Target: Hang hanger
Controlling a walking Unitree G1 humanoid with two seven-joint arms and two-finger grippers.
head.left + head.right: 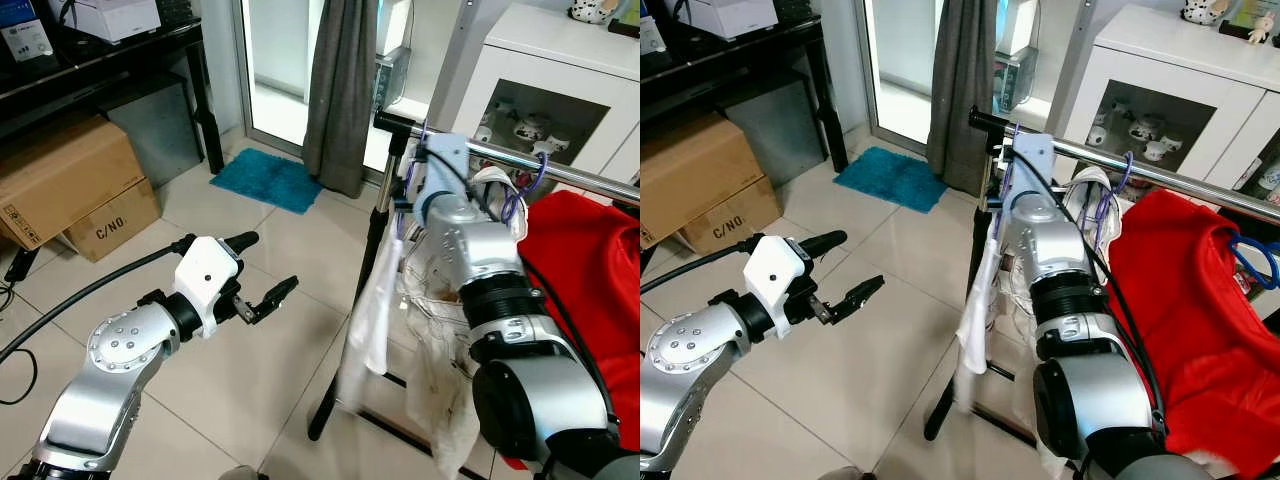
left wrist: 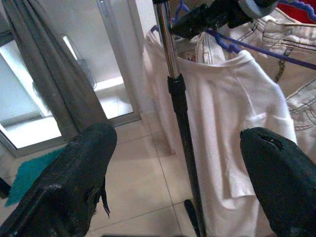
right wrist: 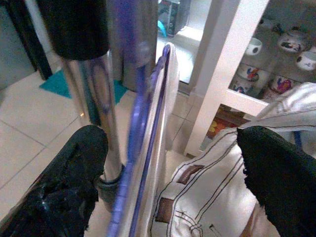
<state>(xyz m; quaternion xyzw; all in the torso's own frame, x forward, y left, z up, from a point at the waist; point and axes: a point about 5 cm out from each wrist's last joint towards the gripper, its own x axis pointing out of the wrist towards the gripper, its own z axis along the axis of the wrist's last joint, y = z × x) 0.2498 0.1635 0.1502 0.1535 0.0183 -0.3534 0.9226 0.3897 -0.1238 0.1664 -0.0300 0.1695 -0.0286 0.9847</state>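
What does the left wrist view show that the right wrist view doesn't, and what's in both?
Left wrist view alone: the white shirt hanging full length on its purple hanger, and the right gripper up at the rail.

Right wrist view alone: the white cabinet with ceramic pieces on its shelf, and the hanger seen edge-on next to the pole.

Both: the rack's chrome upright pole, the grey curtain by the glass door, the teal mat, the tiled floor, and each camera's own open black fingers.
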